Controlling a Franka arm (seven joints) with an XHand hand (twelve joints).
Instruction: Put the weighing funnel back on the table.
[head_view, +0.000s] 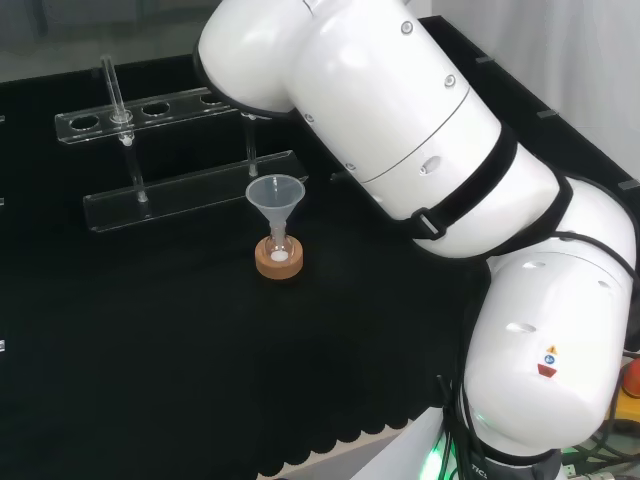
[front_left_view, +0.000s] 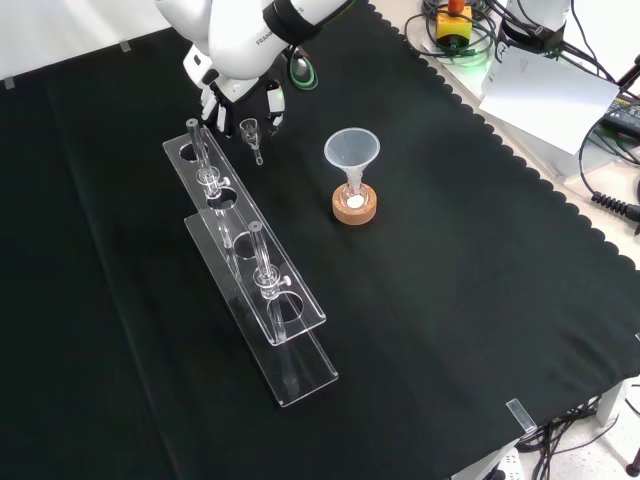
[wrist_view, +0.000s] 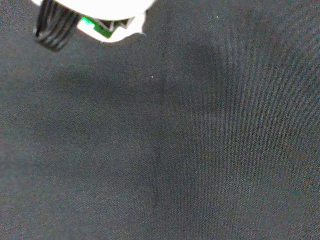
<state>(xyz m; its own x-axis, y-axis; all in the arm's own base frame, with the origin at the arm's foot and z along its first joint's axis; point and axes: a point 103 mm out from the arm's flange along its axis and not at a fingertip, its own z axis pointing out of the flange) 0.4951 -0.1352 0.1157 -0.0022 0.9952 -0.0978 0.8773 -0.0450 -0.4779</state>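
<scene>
Head view: the arm's white links (head_view: 430, 180) cover the right and the upper middle of the scene. On the black cloth (head_view: 150, 340), left of the links, the funnel (head_view: 275, 193) stands mouth up with its stem in 1 small flask (head_view: 279, 244). The flask sits on a cork ring (head_view: 279, 266), and something white shows at the flask's bottom. Farther off and to the left stands a clear test tube rack (head_view: 190, 190), made of 2 plates, the upper one with round holes. A clear tube (head_view: 113, 85) stands upright at the rack's left end.

Front view: the hand (front_left_view: 238, 100) comes in at the far edge, below the arm's white link, at the far end of the test tube rack. The weighing funnel (front_left_view: 250, 128) is just below the hand, directly beside the rack's far end, on its right. Its small cup is on the far side and its short stem slants toward the near side. The weighing funnel is well apart from the funnel, which stands on its cork ring to the right and a little nearer. It cannot be told whether the hand grips the weighing funnel or has let go of it, nor whether the stem touches the cloth. The rack runs from far left to near right across the middle of the cloth.

Wrist view: black cloth with 1 faint straight crease and a soft dark shadow. A blurred white part of the hand shows at the edge, with a black ribbed part (wrist_view: 52, 30) beside it.
</scene>
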